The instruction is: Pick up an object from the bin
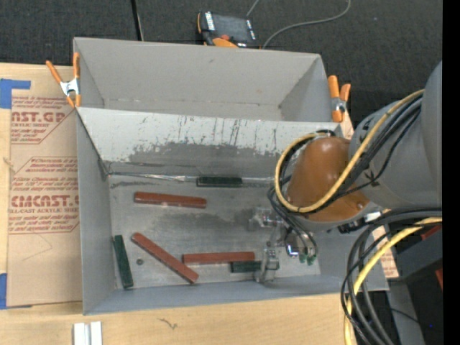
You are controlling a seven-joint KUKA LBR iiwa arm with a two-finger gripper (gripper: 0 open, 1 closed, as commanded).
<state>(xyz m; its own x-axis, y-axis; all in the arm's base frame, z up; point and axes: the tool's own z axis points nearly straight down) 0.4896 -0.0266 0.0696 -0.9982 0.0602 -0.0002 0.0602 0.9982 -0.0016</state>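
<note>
Six flat bars loose on the bin (93, 192) floor; hovers low at the near right corner, jaws just beside the short dark-green bar (246, 267) alongside a red-brown bar (218, 258), probably lined up on its free end; cannot tell how wide the jaws stand.

We see a dark carpeted floor (395, 20) beyond the far edge of the bench. On it lies a small black and orange box (226, 29), with thin cables (302, 24) trailing away. A slim black pole (134, 6) stands nearby. The bench (215, 325) itself is pale wood along its near edge.
</note>
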